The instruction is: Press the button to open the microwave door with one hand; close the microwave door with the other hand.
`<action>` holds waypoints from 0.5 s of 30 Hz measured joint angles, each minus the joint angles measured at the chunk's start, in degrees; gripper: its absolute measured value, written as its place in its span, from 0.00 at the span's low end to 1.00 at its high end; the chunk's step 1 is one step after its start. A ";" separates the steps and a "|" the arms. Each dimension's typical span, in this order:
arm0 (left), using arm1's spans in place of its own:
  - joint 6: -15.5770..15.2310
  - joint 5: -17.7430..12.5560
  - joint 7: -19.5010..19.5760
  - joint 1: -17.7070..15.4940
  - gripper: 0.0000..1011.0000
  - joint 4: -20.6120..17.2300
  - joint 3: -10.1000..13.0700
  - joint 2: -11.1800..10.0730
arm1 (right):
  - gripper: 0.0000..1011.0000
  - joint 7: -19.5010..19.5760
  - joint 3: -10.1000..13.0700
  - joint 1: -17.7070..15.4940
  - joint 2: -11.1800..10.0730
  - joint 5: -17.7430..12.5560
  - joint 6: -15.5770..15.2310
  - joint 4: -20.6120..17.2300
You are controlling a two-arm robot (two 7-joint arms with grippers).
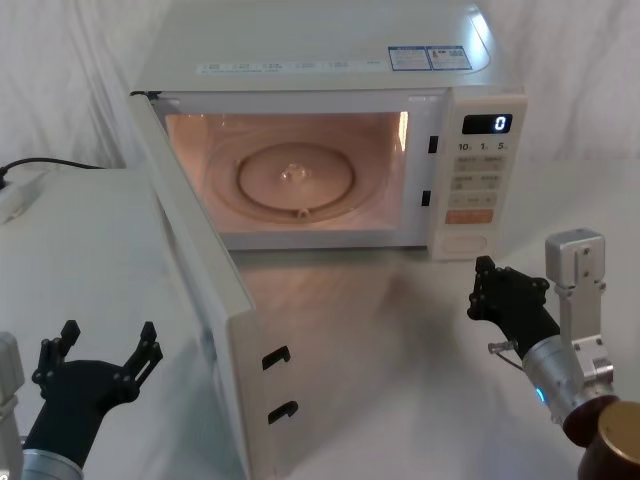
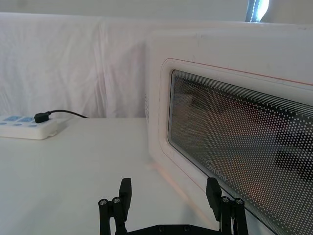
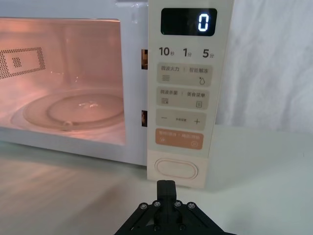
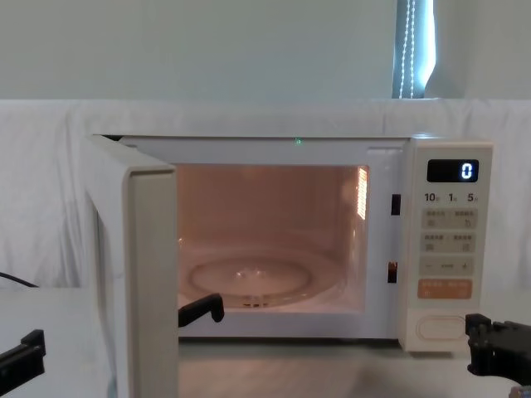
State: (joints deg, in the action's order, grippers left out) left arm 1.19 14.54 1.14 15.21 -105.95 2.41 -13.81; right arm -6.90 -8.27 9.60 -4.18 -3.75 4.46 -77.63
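The microwave door (image 1: pixel 200 250) stands wide open, swung out to the left, and the lit cavity with its glass turntable (image 1: pixel 296 180) shows. In the left wrist view the door's outer face and dark window (image 2: pixel 234 132) are close by. My left gripper (image 1: pixel 108 342) is open, low at the front left, on the outer side of the door (image 4: pixel 149 274) and not touching it; its two fingertips (image 2: pixel 125 188) stand spread apart. My right gripper (image 1: pixel 487 285) is shut, a short way in front of the button (image 1: pixel 463 243). The button (image 3: pixel 177 169) lies just beyond the shut right gripper (image 3: pixel 166 187), with a gap between them.
A white power strip (image 2: pixel 29 128) with a black plug and cable lies at the far left of the table. The control panel (image 3: pixel 186 98) reads 0, with an orange key (image 3: pixel 179 137) above the button. White cloth covers the table and backdrop. Door latch hooks (image 1: pixel 276 357) stick out toward me.
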 joint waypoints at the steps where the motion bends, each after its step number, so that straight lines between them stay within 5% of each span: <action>1: 0.00 0.00 0.00 0.00 0.99 0.00 0.00 0.00 | 0.00 0.06 0.02 -0.32 0.06 0.00 -0.03 -0.23; 15: 0.00 0.00 0.00 0.00 0.99 0.00 0.00 0.00 | 0.00 1.08 0.50 -3.58 0.81 0.11 0.20 -2.70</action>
State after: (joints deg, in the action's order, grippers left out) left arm 1.19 14.54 1.14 15.21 -105.95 2.41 -13.81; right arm -5.82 -7.77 6.02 -3.37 -3.63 4.65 -80.32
